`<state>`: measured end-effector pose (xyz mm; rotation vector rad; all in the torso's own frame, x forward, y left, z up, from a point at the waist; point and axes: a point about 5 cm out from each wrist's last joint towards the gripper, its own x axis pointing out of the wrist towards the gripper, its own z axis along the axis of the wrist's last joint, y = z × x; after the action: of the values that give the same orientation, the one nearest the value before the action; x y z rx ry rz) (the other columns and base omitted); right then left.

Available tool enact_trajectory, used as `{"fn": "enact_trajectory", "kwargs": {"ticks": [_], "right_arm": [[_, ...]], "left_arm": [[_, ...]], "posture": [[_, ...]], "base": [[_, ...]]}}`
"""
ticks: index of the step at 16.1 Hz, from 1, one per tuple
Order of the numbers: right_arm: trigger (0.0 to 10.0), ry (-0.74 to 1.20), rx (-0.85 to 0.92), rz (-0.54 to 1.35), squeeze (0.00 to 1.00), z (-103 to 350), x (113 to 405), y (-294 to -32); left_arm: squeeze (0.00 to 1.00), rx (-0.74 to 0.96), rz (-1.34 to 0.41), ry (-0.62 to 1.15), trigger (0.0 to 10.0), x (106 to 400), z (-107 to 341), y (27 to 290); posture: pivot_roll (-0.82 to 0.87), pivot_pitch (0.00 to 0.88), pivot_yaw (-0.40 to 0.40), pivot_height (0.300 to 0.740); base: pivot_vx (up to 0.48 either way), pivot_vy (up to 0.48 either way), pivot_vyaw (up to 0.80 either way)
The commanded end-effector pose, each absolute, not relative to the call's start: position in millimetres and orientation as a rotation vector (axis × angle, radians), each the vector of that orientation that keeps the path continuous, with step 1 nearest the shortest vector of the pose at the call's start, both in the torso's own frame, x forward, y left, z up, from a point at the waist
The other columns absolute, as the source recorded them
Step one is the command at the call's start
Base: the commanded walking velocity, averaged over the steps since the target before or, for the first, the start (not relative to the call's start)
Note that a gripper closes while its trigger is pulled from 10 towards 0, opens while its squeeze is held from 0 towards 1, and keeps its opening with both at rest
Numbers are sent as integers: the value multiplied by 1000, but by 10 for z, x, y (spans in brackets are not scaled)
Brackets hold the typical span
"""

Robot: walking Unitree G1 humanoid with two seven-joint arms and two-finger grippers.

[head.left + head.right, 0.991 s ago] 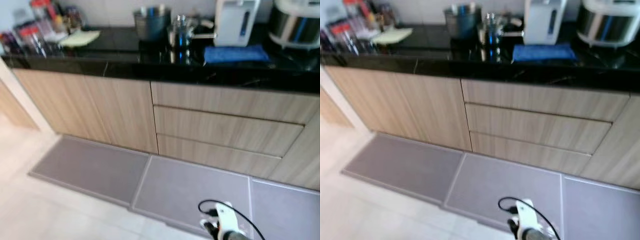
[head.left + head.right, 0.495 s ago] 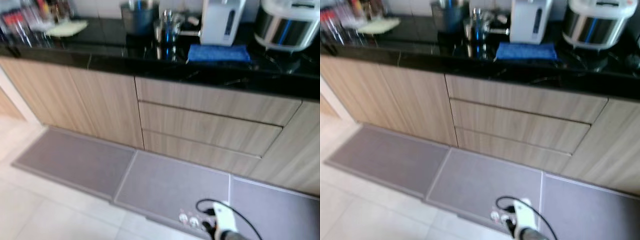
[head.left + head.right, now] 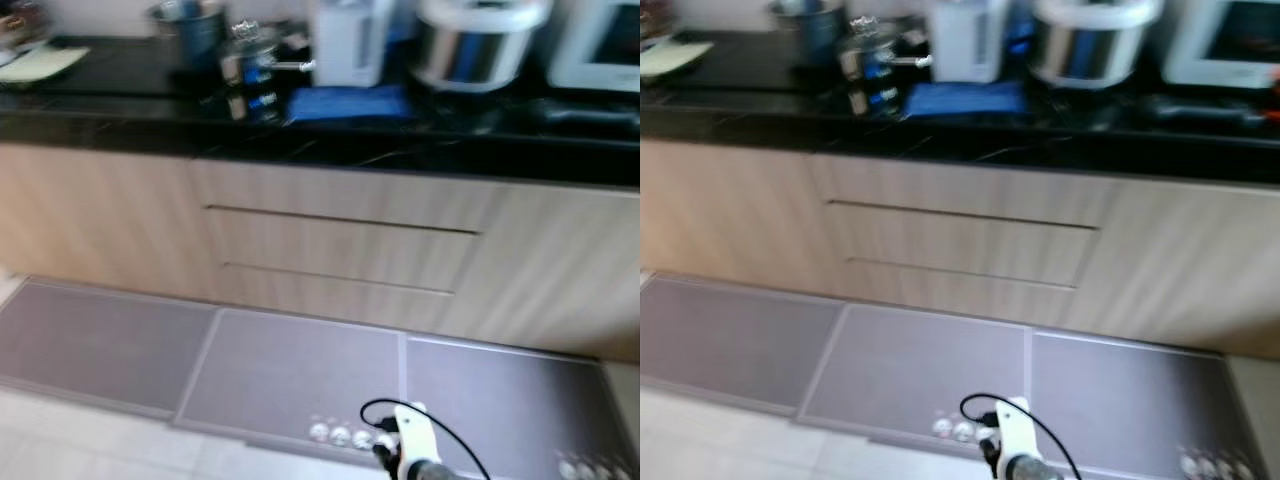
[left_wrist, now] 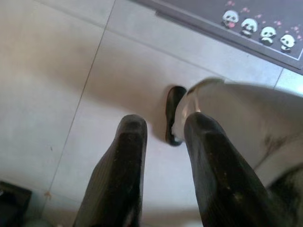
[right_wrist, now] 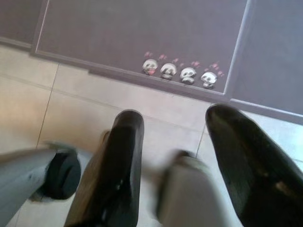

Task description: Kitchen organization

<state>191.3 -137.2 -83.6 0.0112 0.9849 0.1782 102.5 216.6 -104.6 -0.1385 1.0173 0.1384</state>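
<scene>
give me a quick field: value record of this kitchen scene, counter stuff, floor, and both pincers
setting: kitchen, black countertop over wood drawers
on counter: blue cloth, white kettle-like appliance, rice cooker, metal pot
floor: grey mats with small panda prints, pale tiles beyond
left pincer: hanging low over tiles, fingers apart, holding nothing
right pincer: hanging low near the mat edge, fingers apart, holding nothing
image quality: head views blurred

Black counter (image 3: pixel 420 150): blue cloth (image 3: pixel 345 103), white kettle (image 3: pixel 350 40), steel cooker (image 3: pixel 470 45). Floor: grey mats (image 3: pixel 300 365).
</scene>
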Motion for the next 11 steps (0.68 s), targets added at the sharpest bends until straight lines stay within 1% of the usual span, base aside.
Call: {"fn": "enact_trajectory", "kwargs": {"ticks": [1,3,4,6,7,8,11], "right_arm": [[10000,977,2,171,0,-825,1934,-1380],[10000,982,-6,161,0,-833,1923,-1358],[10000,983,4,155,0,-835,1917,-1371],[10000,980,-10,139,0,-830,1906,-1615],[10000,978,-7,128,0,-824,1904,-1689],[10000,973,-2,126,0,-821,1908,-1694],[10000,976,-10,123,0,-825,1885,-1761]], "left_arm": [[0,-145,140,1040,10000,953,-1068,2153],[0,-141,137,1041,10000,956,-1067,2159],[0,-141,136,1040,10000,957,-1066,2160],[0,-140,134,1039,10000,961,-1064,2164],[0,-139,132,1039,10000,964,-1063,2165],[0,-140,131,1039,10000,965,-1063,2166],[0,-143,133,1035,10000,972,-1061,2163]], "posture": [[-20,0,51,740],[-19,0,54,740],[-19,0,54,740],[-21,0,57,740],[-23,0,58,740],[-24,0,59,740],[-23,2,59,740]], "base": [[0,-262,0],[0,-261,0],[0,-262,-775],[0,-262,-753],[0,-262,-731],[0,-262,-419],[0,-264,0]]}}
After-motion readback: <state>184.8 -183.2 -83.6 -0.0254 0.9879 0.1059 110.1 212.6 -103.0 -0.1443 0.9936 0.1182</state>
